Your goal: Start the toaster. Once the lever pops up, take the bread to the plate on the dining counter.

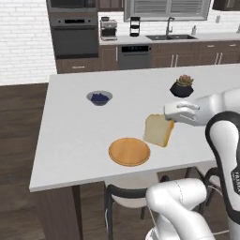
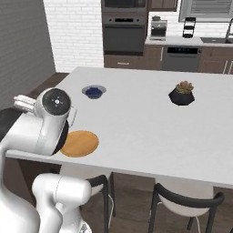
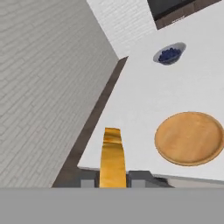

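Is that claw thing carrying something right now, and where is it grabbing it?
Yes: the claw holds the bread, pinched at one crust edge, hanging above the counter beside the plate.

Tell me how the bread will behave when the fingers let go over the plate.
The bread hangs edge-on, pinched at one corner, so it likely tips flat when dropped. It looks thin and light, probably stiff from toasting. It isn't over the plate yet.

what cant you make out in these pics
- Plate: in the right base view the arm's white joint covers its left edge.
- Bread: in the hand view it shows edge-on, faces unseen.
- Claw: in the left base view bread hides the fingertips.
- Bowl: berries too small to count.
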{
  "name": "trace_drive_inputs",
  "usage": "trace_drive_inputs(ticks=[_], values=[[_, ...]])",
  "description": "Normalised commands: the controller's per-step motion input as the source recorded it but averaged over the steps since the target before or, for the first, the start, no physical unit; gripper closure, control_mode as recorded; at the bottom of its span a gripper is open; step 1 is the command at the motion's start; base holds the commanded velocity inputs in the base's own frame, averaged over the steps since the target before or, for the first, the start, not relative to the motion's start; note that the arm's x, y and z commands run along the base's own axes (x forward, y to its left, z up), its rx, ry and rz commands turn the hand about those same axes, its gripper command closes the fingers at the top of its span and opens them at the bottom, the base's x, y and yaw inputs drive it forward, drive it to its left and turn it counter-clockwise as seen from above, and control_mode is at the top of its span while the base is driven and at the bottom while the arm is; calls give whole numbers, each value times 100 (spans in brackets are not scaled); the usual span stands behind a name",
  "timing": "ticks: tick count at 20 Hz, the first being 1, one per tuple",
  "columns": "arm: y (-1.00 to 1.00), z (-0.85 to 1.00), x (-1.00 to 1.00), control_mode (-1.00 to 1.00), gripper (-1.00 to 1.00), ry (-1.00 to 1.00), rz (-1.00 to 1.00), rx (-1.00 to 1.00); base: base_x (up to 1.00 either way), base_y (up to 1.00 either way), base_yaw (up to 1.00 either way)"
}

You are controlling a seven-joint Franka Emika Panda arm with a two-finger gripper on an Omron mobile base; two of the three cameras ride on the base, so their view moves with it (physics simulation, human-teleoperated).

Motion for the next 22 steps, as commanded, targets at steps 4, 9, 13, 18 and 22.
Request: trace_drive_inputs(ticks=[4, 9, 13, 18, 22], values=[[0, -32, 66, -100, 100, 3, -1, -1, 0, 0, 0], [-8, -38, 63, -100, 100, 14, 0, 0, 0, 0, 0], [-3, -47, 54, -100, 100, 30, 3, 0, 0, 0, 0], [-7, -59, 55, -100, 100, 34, 5, 0, 0, 0, 0], [-6, -57, 53, -100, 100, 32, 5, 0, 0, 0, 0]])
